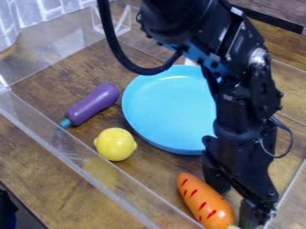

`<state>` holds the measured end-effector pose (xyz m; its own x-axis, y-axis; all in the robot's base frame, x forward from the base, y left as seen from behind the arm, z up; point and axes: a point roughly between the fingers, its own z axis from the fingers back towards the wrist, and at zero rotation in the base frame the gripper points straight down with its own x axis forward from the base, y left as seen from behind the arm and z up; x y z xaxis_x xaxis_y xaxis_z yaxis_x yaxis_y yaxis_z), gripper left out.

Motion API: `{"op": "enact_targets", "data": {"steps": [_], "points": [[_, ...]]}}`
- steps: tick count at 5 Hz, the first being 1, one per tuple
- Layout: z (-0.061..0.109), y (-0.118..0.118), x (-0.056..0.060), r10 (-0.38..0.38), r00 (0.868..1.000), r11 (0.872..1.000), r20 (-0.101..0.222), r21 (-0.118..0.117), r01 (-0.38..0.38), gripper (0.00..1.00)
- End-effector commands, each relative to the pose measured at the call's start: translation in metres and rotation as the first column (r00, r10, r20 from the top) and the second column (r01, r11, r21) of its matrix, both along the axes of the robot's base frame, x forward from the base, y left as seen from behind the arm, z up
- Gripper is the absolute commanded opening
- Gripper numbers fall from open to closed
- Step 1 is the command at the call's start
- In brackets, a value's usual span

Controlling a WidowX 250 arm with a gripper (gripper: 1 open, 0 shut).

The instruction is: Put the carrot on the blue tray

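The carrot (205, 202) is orange with darker stripes and lies on the wooden table near the bottom edge of the camera view, its right end cut off by that edge. The blue tray (171, 109) is a large round light-blue plate in the middle of the table, up and left of the carrot. The black robot arm comes down from the top, covering the tray's right side. Its gripper (249, 210) sits low, just right of the carrot. The fingers (256, 211) blend into the dark body, and some of the table shows between them. The jaws stand wide.
A purple eggplant (91, 104) lies left of the tray. A yellow lemon (114, 143) rests by the tray's lower left rim. Clear plastic walls (60, 143) enclose the table on the left and front.
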<state>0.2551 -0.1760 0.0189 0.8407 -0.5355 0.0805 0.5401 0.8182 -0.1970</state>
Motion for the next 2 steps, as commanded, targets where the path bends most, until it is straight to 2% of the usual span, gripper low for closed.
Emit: {"op": "enact_targets", "data": {"steps": [1, 2], "points": [[-0.0082, 0.003, -0.0005, -0.007, 0.999, 1.0, -0.033, 0.012, 0.007, 1.0], [-0.0086, 0.0027, 0.0021, -0.01, 0.999, 1.0, -0.042, 0.011, 0.011, 1.0]]}}
